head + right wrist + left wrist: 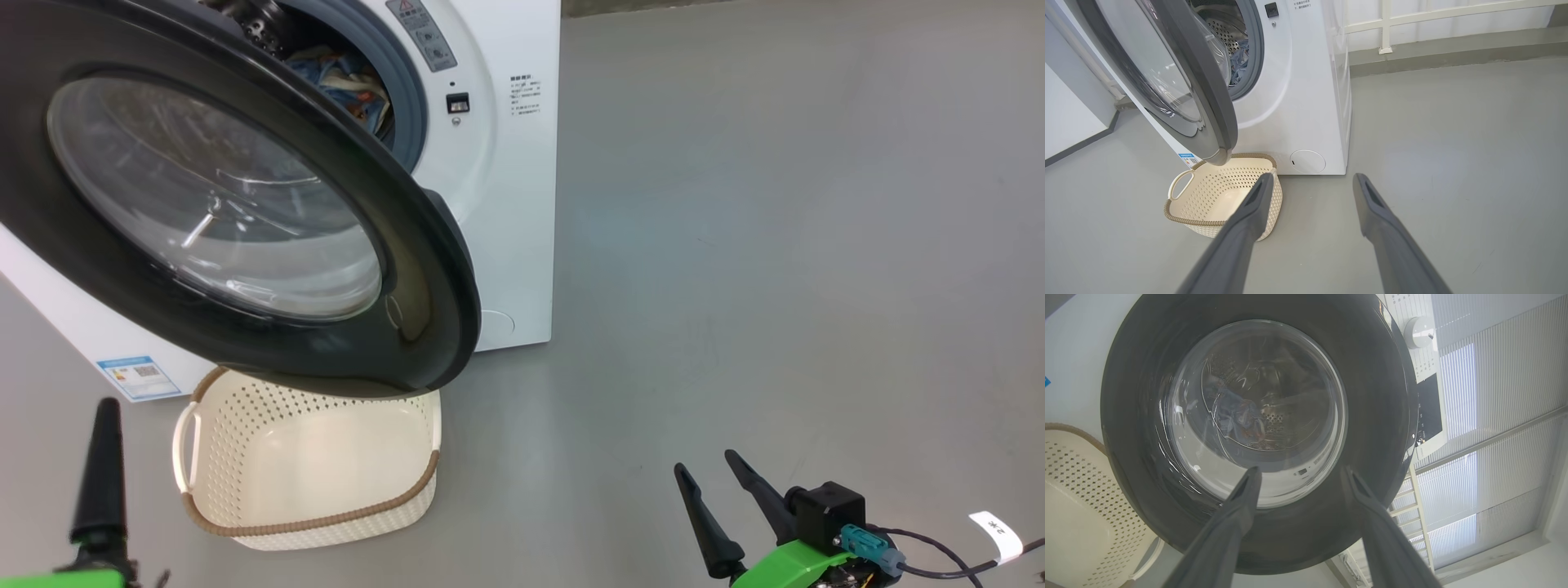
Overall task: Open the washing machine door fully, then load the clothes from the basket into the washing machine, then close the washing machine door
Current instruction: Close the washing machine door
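The left dark two-fingered pincer (1300,477) and the right pincer (706,463) are both spread wide, gripping nothing. Beyond them, the cream perforated plastic basket (245,408) sits on the grey floor (775,245) under the partly open, black-rimmed glass washing machine door (416,245). The light-blue printed clothes (343,82) lie inside the white washing machine (506,204).

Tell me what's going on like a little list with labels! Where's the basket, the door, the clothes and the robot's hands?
basket: on the floor in front of the washing machine, nothing seen inside
washing machine door: partly open, hanging out above the basket
clothes: blue bundle inside the washing machine
left hand: open, empty, pointing at the door
right hand: open, empty, over the floor, apart from the basket
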Available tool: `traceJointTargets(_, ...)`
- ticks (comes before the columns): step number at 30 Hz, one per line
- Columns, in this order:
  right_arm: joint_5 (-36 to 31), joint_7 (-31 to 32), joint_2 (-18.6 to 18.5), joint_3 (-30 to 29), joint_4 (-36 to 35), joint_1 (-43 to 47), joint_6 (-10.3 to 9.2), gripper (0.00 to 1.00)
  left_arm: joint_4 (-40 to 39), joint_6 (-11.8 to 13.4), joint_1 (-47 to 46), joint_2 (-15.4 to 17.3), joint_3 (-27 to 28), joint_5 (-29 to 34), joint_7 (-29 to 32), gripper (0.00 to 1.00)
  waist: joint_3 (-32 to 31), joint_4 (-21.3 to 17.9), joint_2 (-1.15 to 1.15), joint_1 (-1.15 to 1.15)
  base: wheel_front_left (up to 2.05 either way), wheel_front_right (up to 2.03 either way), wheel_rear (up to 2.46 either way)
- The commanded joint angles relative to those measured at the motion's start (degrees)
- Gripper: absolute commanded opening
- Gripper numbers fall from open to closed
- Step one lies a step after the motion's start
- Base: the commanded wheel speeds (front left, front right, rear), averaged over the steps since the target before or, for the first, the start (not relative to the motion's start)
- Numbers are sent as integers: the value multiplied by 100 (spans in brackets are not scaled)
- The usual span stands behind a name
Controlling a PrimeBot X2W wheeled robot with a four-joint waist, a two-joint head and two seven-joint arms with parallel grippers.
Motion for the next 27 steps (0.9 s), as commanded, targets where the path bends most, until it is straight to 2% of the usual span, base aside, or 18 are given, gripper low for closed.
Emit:
traceJointTargets(1,62,-69,26,102,-161,-37,17,100,-220,-17,31,328,-44,350,-389,100,-6,-1,0,0,0,0,0)
traceJointTargets(3,64,-69,26,96,-176,-24,17,100,-182,-17,147,597,-360,747,-986,100,-15,0,0,0,0,0,0)
traceJointTargets(4,64,-69,26,96,-176,-24,17,100,-182,-17,147,597,-360,747,-986,100,-15,0,0,0,0,0,0)
traceJointTargets(5,65,-69,26,98,-184,-17,17,100,-116,-17,206,773,-528,1032,-1188,100,-18,-1,0,0,0,0,0)
traceJointTargets(7,64,-69,26,102,-201,-7,17,100,77,-17,293,1184,-827,1970,-1376,100,-20,-6,0,0,0,0,0)
traceJointTargets(8,64,-69,26,99,-209,-4,17,100,157,-17,295,1256,-902,2414,-1397,100,-19,-7,0,0,0,0,0)
traceJointTargets(12,77,-69,26,87,-236,4,17,100,104,-17,261,903,-497,3673,-1405,100,-10,-12,0,0,0,0,0)
traceJointTargets(17,80,-69,26,86,-247,20,17,100,175,-17,408,713,-456,4750,-1407,100,-15,-45,0,0,0,0,0)
traceJointTargets(27,53,-69,26,49,-289,57,17,100,277,-17,632,459,-338,5976,-1407,100,-15,-57,0,0,0,0,0)
